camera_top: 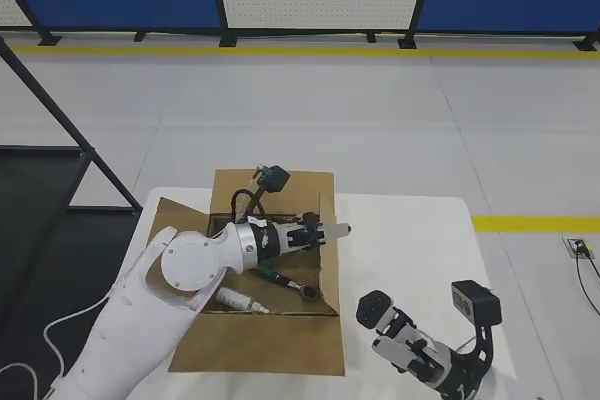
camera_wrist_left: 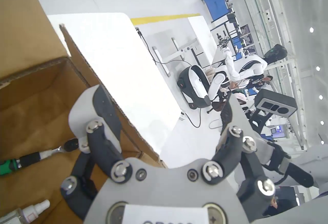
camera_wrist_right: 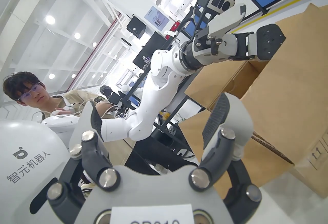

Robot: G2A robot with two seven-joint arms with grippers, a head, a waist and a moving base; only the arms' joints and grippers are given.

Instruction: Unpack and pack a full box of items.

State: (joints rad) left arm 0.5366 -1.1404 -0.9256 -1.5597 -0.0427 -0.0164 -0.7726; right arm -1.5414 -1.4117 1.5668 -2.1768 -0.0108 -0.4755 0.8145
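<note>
An open cardboard box (camera_top: 260, 350) stands on the white table (camera_top: 410, 240) with its flaps spread out. Inside lie a green-handled ratchet tool (camera_top: 283, 280) and a small white bottle (camera_top: 242, 300). My left gripper (camera_top: 325, 232) hangs open and empty over the box's right wall, above the tool (camera_wrist_left: 25, 158) and the bottle (camera_wrist_left: 28, 211). From the right wrist view the left gripper (camera_wrist_right: 258, 27) stands above the box (camera_wrist_right: 289, 86). My right gripper (camera_top: 385, 325) is open and empty near the table's front, right of the box, its fingers (camera_wrist_right: 223, 117) spread wide.
My left wrist camera with a cable (camera_top: 273, 178) is held above the box's far flap. Bare table (camera_wrist_left: 107, 55) stretches right of the box. A black frame (camera_top: 50, 130) stands left of the table.
</note>
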